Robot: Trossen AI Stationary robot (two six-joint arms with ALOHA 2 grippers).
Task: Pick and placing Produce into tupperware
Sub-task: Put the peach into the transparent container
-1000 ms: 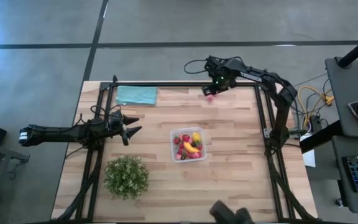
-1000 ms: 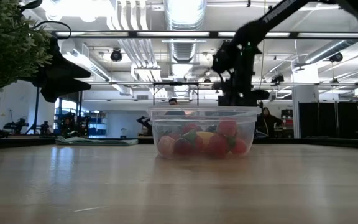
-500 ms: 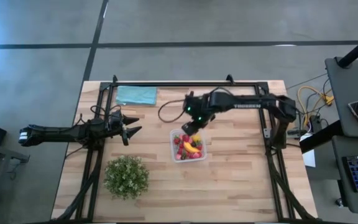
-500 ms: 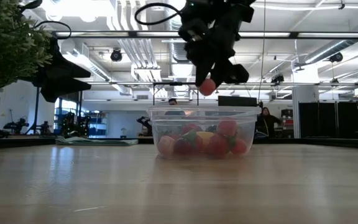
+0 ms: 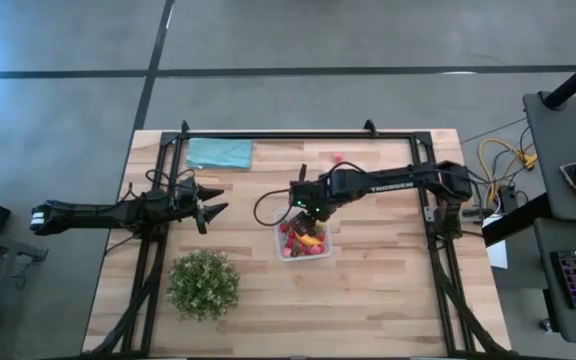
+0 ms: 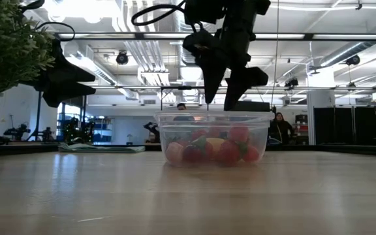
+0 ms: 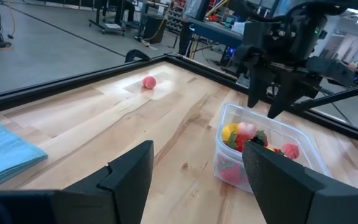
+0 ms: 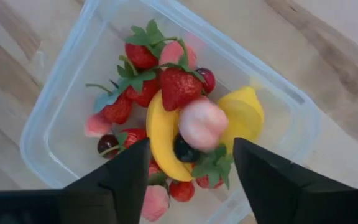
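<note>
Right gripper (image 6: 226,88) hangs directly above tupperware (image 5: 304,234), jaws spread, holding nothing; pink fruit (image 8: 202,123) rests on banana (image 8: 161,140). Left gripper (image 5: 211,211) waits left, jaws spread.

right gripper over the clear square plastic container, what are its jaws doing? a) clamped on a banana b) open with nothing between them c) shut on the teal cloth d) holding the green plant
b: the right gripper hangs above the clear square plastic container with its jaws spread and empty, and the pale pink fruit lies inside on the yellow banana.
</note>
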